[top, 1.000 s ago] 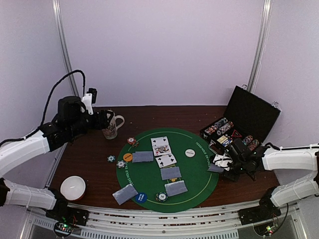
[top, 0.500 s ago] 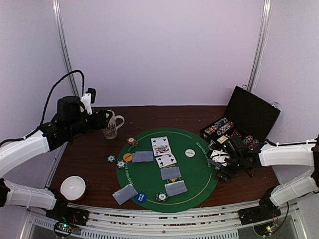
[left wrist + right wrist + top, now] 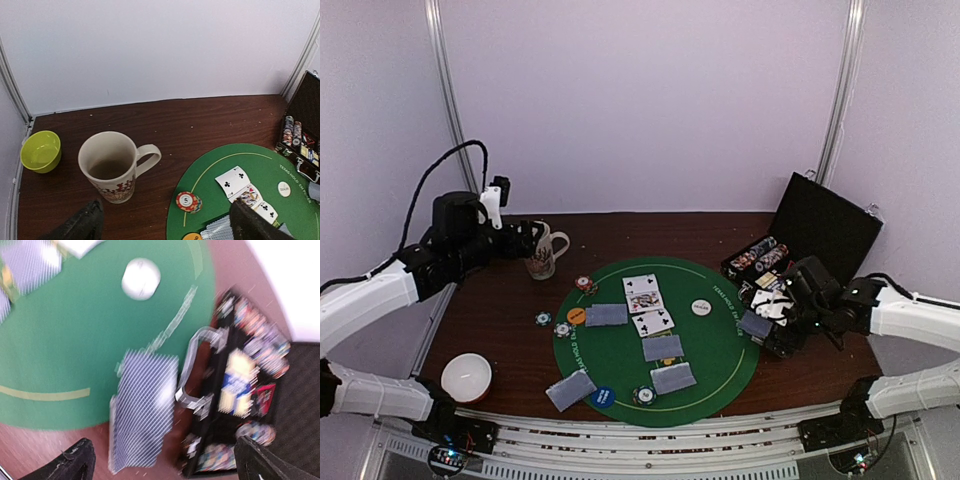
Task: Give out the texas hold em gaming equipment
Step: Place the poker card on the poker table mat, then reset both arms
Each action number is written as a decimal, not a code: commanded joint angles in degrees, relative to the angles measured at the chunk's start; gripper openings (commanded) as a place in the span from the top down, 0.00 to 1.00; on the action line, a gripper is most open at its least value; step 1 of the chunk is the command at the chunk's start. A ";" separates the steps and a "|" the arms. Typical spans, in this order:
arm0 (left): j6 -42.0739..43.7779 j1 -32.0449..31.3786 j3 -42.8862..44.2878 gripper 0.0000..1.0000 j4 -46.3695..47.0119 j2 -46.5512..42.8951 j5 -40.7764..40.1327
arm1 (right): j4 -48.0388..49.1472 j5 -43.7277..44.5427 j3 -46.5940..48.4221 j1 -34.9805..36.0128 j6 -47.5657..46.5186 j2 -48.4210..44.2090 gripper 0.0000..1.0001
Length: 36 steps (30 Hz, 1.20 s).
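Texas hold em equipment lies on the round green mat point(image 3: 720, 350). Three face-up cards point(image 3: 643, 293) sit mid-mat, with grey-blue face-down cards point(image 3: 663, 347) around them. A white button point(image 3: 701, 307), an orange button point(image 3: 576, 316) and a blue button point(image 3: 602, 397) lie there too. My right gripper point(image 3: 165, 467) hangs open above a face-down card pile point(image 3: 142, 410) on the mat's right edge; that view is blurred. My left gripper point(image 3: 165, 230) is open and empty, over the table between the mug point(image 3: 112, 167) and a red chip stack point(image 3: 188, 202).
An open black case point(image 3: 825, 235) with rows of chips stands at the right, its handle point(image 3: 197, 367) beside the card pile. A green bowl point(image 3: 41, 150) sits at the far left. A white bowl point(image 3: 467, 377) is at the near left. Loose chips point(image 3: 543, 319) lie off the mat's left edge.
My right gripper has opened, let the card pile go at the mat's right edge, and drawn back to the right. My left gripper's jaws have widened; its arm stays put.
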 commanded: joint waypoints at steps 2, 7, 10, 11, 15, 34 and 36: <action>5.11 5.85 3.30 0.03 -0.77 -0.25 -3.03 | 8.94 -6.26 7.74 0.17 4.37 -9.75 0.00; 4.73 17.50 2.31 0.02 2.24 0.07 -5.44 | 30.15 -2.77 8.13 -3.02 16.50 -11.99 0.00; 2.63 23.82 -1.30 0.02 7.21 -0.16 -9.35 | 41.01 5.24 5.03 -6.87 21.23 -10.93 0.00; 2.57 25.47 -3.41 0.02 10.00 -0.53 -10.80 | 44.35 7.46 3.10 -8.69 21.91 -10.74 0.00; 5.24 29.52 -13.50 0.02 27.30 -2.06 -14.91 | 55.89 7.02 -5.87 -20.21 28.19 -11.04 0.00; 13.67 29.55 -33.16 0.02 67.32 12.28 1.15 | 107.04 3.21 -30.79 -29.92 27.58 16.38 0.00; 14.37 29.56 -32.72 0.02 67.29 12.52 2.27 | 105.49 0.37 -28.82 -30.25 27.19 18.96 0.00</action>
